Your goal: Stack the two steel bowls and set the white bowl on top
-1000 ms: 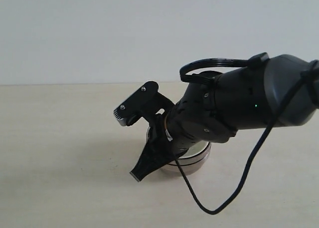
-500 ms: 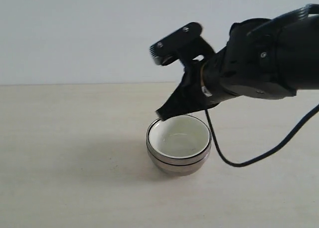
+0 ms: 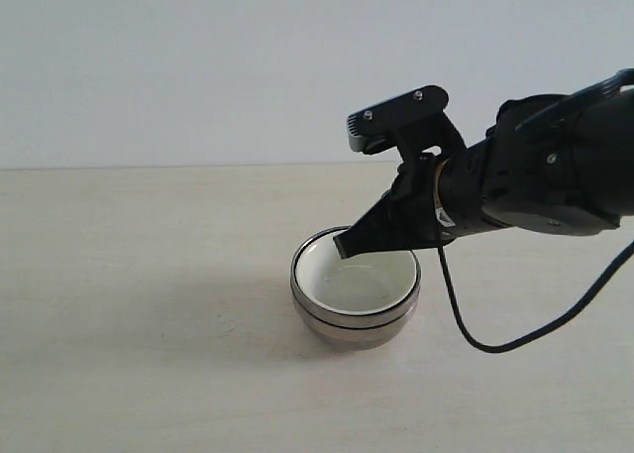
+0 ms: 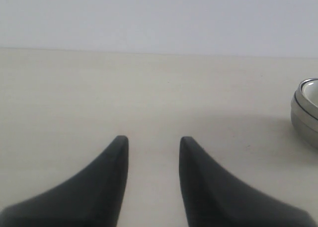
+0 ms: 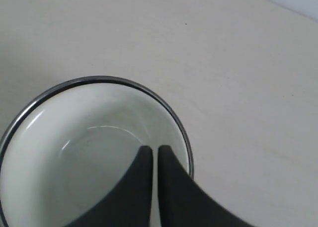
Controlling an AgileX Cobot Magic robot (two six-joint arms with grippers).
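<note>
**Three bowls in one stack, both my pincers empty**

The white bowl (image 3: 357,280) sits nested inside the two steel bowls (image 3: 352,324) at mid-table (image 3: 149,275), which is the order the task wants, so I judge the stacking done. My right pincer (image 3: 344,245) is clenched on nothing, with only a slit between the fingers. Its tip hangs over the white bowl's inside near the rim, and I cannot tell whether it grazes the glaze. My left pincer (image 4: 151,140) is partly open and grasps nothing, low over bare table and well off to the side of the stack, out of the way as I read it. By count: one white bowl, two steel bands one above the other beneath it, one stack, and two pincers.
</note>
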